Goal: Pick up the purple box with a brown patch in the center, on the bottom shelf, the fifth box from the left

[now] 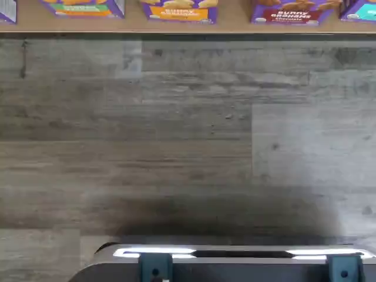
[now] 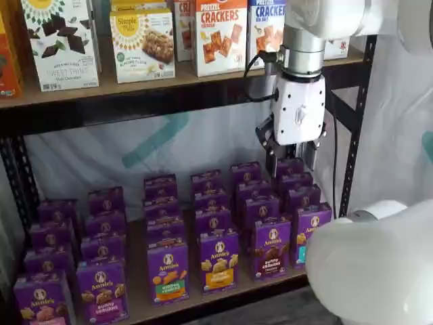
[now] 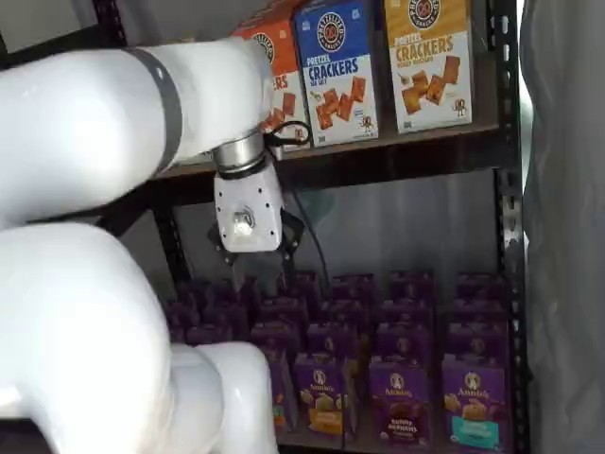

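The purple box [image 2: 272,247] with dark brown cookies at its centre stands at the front of its row on the bottom shelf [image 2: 139,308]. It also shows in a shelf view [image 3: 402,397] and in the wrist view [image 1: 291,12]. My gripper [image 2: 291,162] hangs in front of the two shelves, higher than that row. It is open and empty: purple cartons show through the gap between its black fingers [image 2: 271,159]. It also shows in a shelf view [image 3: 253,257].
A carton with a yellow-orange band [image 2: 218,261] and one with a teal patch [image 2: 308,233] flank the box. Cracker boxes [image 2: 220,34] stand on the upper board. A black rack post [image 2: 355,122] stands at the right. The wrist view shows grey floor [image 1: 188,129] and a dark mount [image 1: 235,267].
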Robot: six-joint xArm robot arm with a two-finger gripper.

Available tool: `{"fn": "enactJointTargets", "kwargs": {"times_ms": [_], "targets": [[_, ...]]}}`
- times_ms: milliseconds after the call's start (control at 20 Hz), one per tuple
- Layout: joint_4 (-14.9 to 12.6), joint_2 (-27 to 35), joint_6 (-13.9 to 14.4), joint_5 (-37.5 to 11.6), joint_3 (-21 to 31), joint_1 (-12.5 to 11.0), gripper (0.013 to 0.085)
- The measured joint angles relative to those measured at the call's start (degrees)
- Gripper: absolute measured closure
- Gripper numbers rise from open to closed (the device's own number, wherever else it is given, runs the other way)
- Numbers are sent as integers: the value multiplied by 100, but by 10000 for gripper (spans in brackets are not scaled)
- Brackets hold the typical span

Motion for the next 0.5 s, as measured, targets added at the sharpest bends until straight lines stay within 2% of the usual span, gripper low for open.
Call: {"fn": "enactJointTargets", "kwargs": {"times_ms": [50,100,150,300,500], "targets": [[-74,17,53,25,-14,42,130],[-355,86,234,113,-67,204,130],[-430,107,281,130,-77,238,130],[-440,164,264,95,-73,206,130],[-373,214,189,-203,54,125,130]]}}
